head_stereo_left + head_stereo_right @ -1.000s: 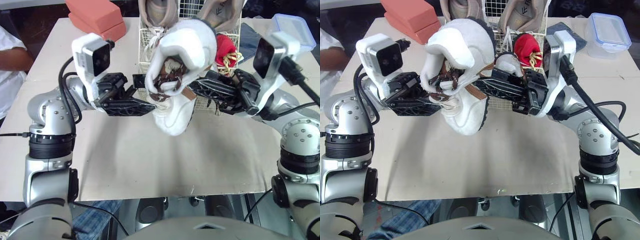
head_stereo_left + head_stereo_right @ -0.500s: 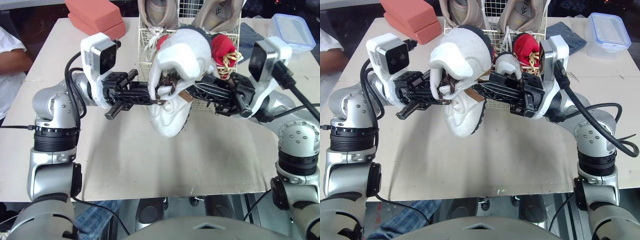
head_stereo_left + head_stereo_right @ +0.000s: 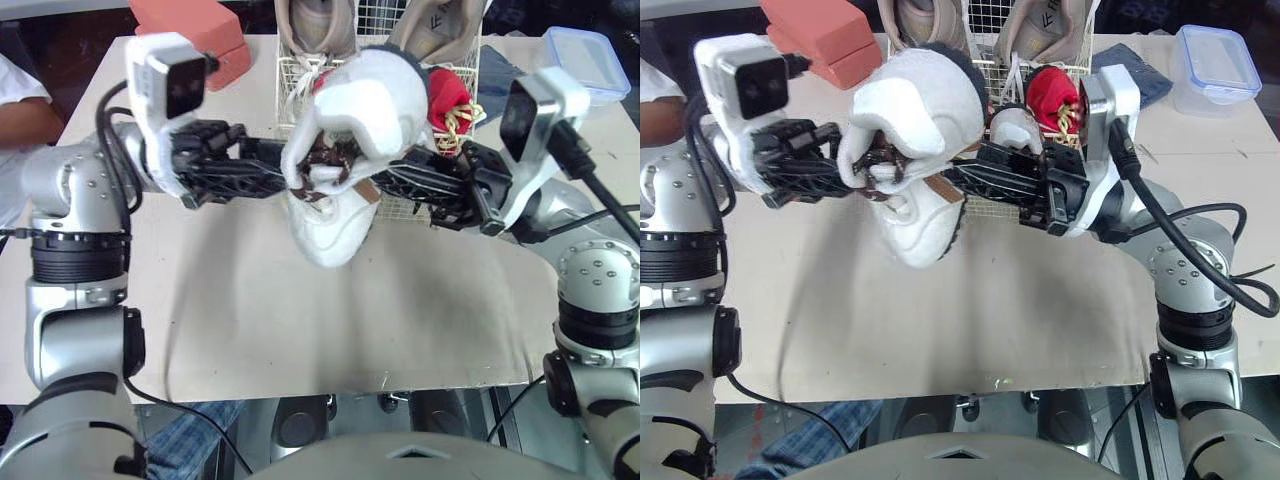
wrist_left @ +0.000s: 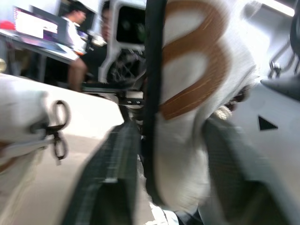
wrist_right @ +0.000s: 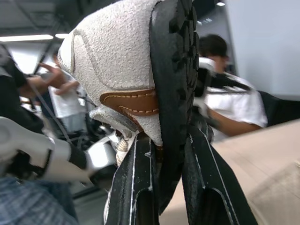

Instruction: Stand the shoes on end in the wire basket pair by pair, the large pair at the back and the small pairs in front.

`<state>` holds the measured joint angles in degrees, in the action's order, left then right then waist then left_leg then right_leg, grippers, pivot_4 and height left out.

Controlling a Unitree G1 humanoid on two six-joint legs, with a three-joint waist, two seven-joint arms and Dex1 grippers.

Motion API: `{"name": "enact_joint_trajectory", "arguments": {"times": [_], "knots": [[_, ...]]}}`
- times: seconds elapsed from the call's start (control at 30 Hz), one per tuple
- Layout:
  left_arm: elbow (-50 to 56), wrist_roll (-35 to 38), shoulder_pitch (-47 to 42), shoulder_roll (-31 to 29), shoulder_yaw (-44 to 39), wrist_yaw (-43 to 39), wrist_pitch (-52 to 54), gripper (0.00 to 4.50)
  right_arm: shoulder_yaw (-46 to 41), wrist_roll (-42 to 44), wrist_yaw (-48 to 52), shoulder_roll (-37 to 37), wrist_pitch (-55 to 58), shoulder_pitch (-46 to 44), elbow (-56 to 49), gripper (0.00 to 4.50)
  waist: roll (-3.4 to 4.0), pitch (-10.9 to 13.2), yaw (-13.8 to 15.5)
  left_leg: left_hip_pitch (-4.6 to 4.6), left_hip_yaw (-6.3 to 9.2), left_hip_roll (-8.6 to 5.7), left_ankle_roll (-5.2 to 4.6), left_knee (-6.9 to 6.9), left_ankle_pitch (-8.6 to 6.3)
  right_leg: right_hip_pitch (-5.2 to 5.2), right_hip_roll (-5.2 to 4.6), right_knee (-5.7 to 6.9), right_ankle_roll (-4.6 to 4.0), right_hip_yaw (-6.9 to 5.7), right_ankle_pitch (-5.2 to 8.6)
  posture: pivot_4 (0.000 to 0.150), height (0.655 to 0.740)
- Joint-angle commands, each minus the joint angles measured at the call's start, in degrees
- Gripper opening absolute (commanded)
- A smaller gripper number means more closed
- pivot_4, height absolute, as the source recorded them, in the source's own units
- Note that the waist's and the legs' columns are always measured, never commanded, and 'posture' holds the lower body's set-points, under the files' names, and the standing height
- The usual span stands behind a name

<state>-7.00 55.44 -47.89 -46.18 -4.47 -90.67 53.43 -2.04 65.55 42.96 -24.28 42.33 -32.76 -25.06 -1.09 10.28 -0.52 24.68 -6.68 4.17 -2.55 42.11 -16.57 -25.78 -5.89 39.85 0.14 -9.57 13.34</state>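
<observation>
- The white pair (image 3: 375, 100) hangs in the air between my two arms, over the table (image 3: 300, 320) and just in front of the basket (image 3: 293, 85). One shoe is high, the other points down.
- My right gripper (image 5: 166, 143) is clenched on a heel, one finger on the suede and one on the black sole.
- My left gripper (image 4: 166, 140) is opening at the side with the brown stripes (a finger on each flank).
- The beige pair (image 3: 315, 25) stands on end at the back of the basket.
- A red shoe (image 3: 450, 95) sits in the basket's front right.
- Further out on the table are an orange box (image 3: 205, 25) at back left, and a blue cloth (image 3: 500, 80) and a clear tub (image 3: 585, 45) at back right.
- A person's arm (image 3: 25, 110) rests at the left edge.
</observation>
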Motion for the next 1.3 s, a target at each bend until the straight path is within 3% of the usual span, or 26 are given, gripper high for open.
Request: {"name": "enact_joint_trajectory", "arguments": {"times": [0.03,0.17,0.73,0.77,0.83,1.07,1.17,1.2,1.3], "knots": [[0.08,1.10,-1.39,1.02,-3.46,0.75,-1.44,4.47,-0.64,0.35,0.67,0.17,-0.90,-0.59,-1.37,0.00,0.00,0.00,0.09,0.00,0.00,0.00,0.00,0.00,0.00,0.00,-0.01,0.01,0.00,0.00,0.00,0.150,0.6860],[-1.44,3.52,-3.87,1.10,-4.71,-0.45,1.62,4.47,0.07,-0.71,2.03,-0.54,-0.61,-0.16,-1.75,0.00,0.00,0.00,-0.01,0.01,0.00,-0.01,0.00,0.02,0.00,0.00,0.00,0.01,0.00,-0.01,0.00,0.150,0.6860],[-3.54,2.75,-9.42,4.46,8.96,-1.83,-2.27,4.47,3.28,-0.98,2.93,0.03,-0.17,0.07,-4.55,0.00,0.00,0.00,-0.06,0.00,-0.01,-0.02,0.00,0.03,0.00,0.00,0.00,0.03,-0.01,0.00,0.00,0.150,0.6860],[-3.76,2.84,-9.72,4.70,9.02,-1.83,-2.15,4.08,3.25,-1.07,2.95,-0.04,-0.23,0.24,-4.56,0.00,0.00,0.00,-0.07,0.00,-0.01,-0.02,0.00,0.03,0.00,0.00,0.00,0.03,-0.01,0.00,0.00,0.150,0.6860],[-4.31,3.45,-10.26,5.05,9.13,-1.83,-1.70,3.74,3.31,-1.45,3.12,-0.22,-0.36,0.57,-4.46,0.00,0.00,0.00,-0.05,0.00,0.00,-0.02,0.00,0.03,0.00,0.00,0.00,0.03,-0.01,0.00,0.00,0.150,0.6860],[-4.06,3.27,-10.02,4.24,9.72,-1.83,-2.91,0.87,3.73,-3.66,4.06,-0.63,-0.73,2.02,-4.27,0.00,0.00,0.00,-0.03,0.01,0.00,-0.02,0.00,0.04,0.00,0.00,0.00,0.03,-0.01,0.00,0.00,0.150,0.6860],[-4.56,1.84,-9.93,4.08,8.87,-1.83,-4.17,0.62,2.95,-2.44,3.52,-0.54,0.00,2.36,-4.05,0.00,0.00,0.00,-0.03,0.00,-0.01,-0.02,0.00,0.04,0.00,0.00,0.00,0.03,0.00,0.00,0.00,0.150,0.6860],[-4.59,1.51,-9.85,3.85,8.57,-1.83,-4.63,0.62,2.73,-2.12,3.55,-0.74,0.28,2.43,-4.09,0.95,0.00,0.00,-0.03,0.00,-0.01,-0.02,0.00,0.04,0.00,0.00,0.00,0.03,0.00,0.00,0.00,0.150,0.6860],[-5.12,-0.05,-9.97,3.72,7.03,-1.83,-5.58,0.61,1.99,-1.53,3.86,-1.71,0.85,3.02,-4.71,2.22,0.00,0.00,-0.03,0.00,0.00,-0.02,0.00,0.04,0.00,0.00,0.00,0.03,-0.01,0.00,0.00,0.150,0.6860]]}}
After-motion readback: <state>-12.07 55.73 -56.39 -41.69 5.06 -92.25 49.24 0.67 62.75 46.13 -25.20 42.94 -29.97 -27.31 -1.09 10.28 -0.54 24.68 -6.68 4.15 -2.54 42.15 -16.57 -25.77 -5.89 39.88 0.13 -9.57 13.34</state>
